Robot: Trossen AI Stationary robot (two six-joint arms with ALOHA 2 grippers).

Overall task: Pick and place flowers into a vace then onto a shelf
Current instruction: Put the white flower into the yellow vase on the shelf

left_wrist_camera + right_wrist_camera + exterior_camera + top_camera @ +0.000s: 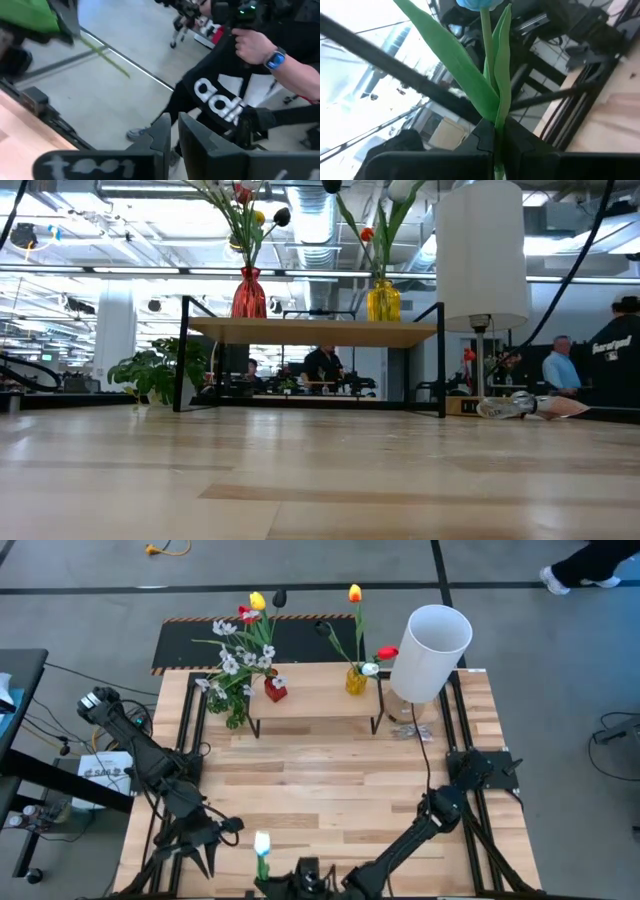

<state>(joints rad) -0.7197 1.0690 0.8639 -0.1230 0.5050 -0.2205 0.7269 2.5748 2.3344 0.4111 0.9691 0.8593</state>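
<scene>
Flowers (pixel 240 635) fill red vase (pixel 275 690) on shelf (pixel 315 700).

Bright overhead ceiling lights (pixel 60 240) glare in the low view; both wrist views are motion-blurred

**Clearance: open mid-table, crowded far edge**

Tabletop (pixel 330 780) is bare between the near edge and the shelf (pixel 315 705). Far side is blocked by the shelf, a red vase (pixel 275 690), a yellow vase (pixel 356 681) and a white lamp (pixel 430 640) at far right.
</scene>
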